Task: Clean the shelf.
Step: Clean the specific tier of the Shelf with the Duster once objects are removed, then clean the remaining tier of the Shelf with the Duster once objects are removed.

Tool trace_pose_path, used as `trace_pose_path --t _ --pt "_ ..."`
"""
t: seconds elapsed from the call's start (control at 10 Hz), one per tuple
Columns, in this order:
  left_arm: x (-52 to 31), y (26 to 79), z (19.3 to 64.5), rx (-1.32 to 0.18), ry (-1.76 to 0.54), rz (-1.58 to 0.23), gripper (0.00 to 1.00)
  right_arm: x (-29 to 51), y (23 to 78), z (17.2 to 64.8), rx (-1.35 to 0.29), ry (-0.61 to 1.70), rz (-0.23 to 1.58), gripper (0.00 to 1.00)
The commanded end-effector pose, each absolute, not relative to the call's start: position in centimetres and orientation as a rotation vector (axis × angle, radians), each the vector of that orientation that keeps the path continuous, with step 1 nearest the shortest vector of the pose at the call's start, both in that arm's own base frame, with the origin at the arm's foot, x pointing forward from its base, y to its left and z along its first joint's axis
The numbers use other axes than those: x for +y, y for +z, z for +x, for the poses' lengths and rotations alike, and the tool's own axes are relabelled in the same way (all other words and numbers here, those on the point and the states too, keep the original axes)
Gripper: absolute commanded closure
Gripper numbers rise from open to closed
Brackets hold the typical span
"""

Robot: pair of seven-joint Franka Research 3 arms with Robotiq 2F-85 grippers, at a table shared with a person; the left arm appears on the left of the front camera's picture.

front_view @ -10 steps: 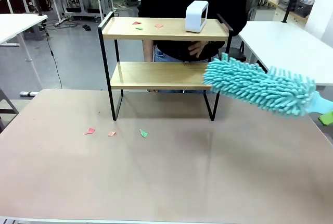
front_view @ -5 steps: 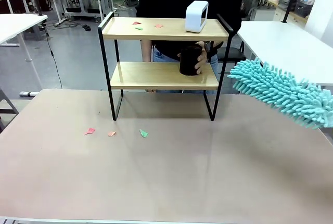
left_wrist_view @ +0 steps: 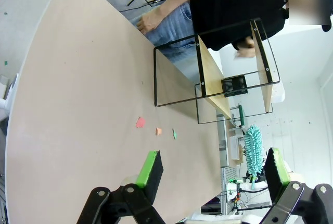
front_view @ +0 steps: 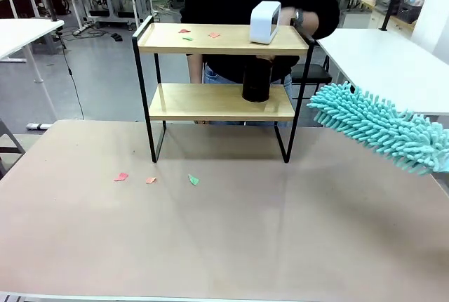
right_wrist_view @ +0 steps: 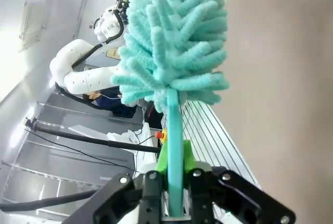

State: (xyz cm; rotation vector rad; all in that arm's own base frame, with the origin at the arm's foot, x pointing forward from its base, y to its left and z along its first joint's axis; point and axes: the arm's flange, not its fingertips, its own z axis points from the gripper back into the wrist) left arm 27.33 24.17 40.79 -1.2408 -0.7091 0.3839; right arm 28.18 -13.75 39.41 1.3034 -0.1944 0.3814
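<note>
The right pincer (right_wrist_view: 173, 179), clenched on the teal duster (front_view: 379, 130), points its long head leftward at the shelf (front_view: 203, 102) just beyond the tip, well nearer than the released left pincer (left_wrist_view: 210, 168).

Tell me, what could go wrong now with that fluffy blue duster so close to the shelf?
The right gripper holds the duster by its thin handle. A sweep along the top board of the shelf might knock the white box off, or tip the black cup on the lower board. The person's hand is near the shelf's right end and could get brushed.
</note>
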Motion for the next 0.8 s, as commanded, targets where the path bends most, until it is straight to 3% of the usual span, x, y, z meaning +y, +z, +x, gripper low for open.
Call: trace_pose_path --t 0.0,0.7 --pt "24.04 41.02 27.36 -0.716 0.382 -1.254 0.00 -13.87 39.85 27.72 -0.213 0.409 1.300 0.89" --pt "24.04 41.02 27.36 -0.716 0.382 -1.254 0.00 -13.87 39.85 27.72 -0.213 0.409 1.300 0.89"
